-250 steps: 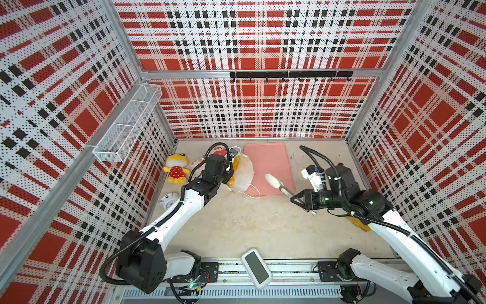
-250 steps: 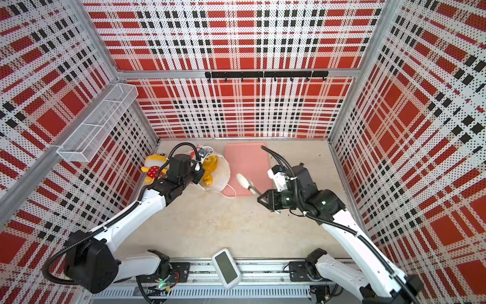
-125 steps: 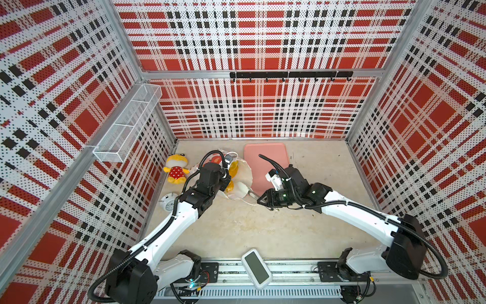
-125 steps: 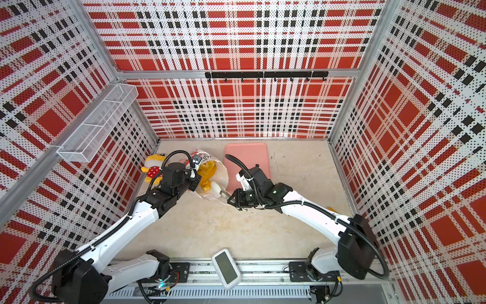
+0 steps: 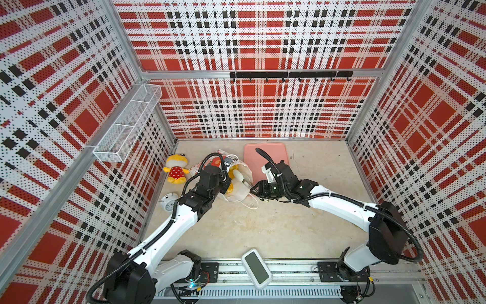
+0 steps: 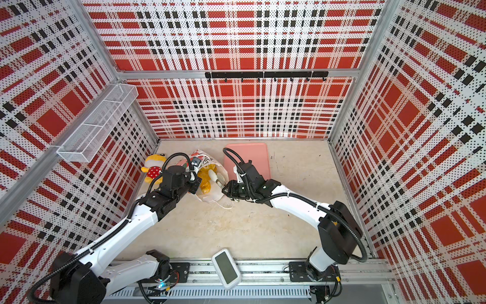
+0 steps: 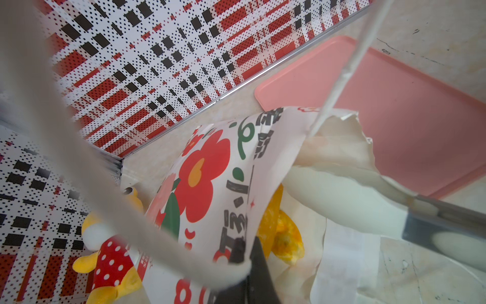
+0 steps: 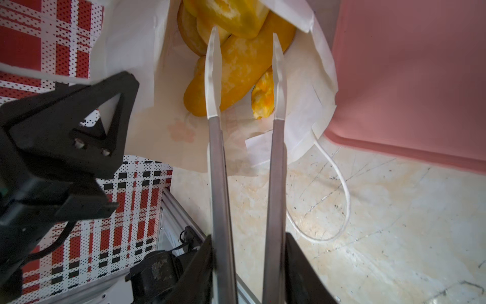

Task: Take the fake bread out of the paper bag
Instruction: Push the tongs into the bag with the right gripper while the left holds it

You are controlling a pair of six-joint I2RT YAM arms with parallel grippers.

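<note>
The paper bag point(image 5: 238, 196) point(image 6: 210, 195) lies on its side at the back left, its mouth facing right. My left gripper point(image 5: 226, 181) point(image 6: 194, 184) point(image 7: 248, 252) is shut on the bag's upper rim point(image 7: 210, 171), holding the mouth up. Glossy yellow fake bread point(image 5: 231, 173) point(image 6: 203, 175) point(image 7: 285, 237) is piled inside. My right gripper point(image 5: 257, 188) point(image 6: 227, 190) point(image 8: 248, 250) is shut on metal tongs point(image 8: 218, 171) point(image 7: 342, 200). Their white tips are spread apart inside the mouth, either side of a long loaf point(image 8: 242, 68).
A pink tray point(image 5: 265, 158) point(image 8: 407, 79) lies right of the bag. A yellow plush toy point(image 5: 175, 171) and a white alarm clock point(image 5: 168, 202) sit by the left wall. The bag's cord handle point(image 8: 339, 184) loops on the floor. A white device point(image 5: 256, 268) rests on the front rail.
My right arm has swung left from the right side and pushed the tongs into the bag's mouth, their tips now wider apart. The left gripper keeps its hold on the rim.
</note>
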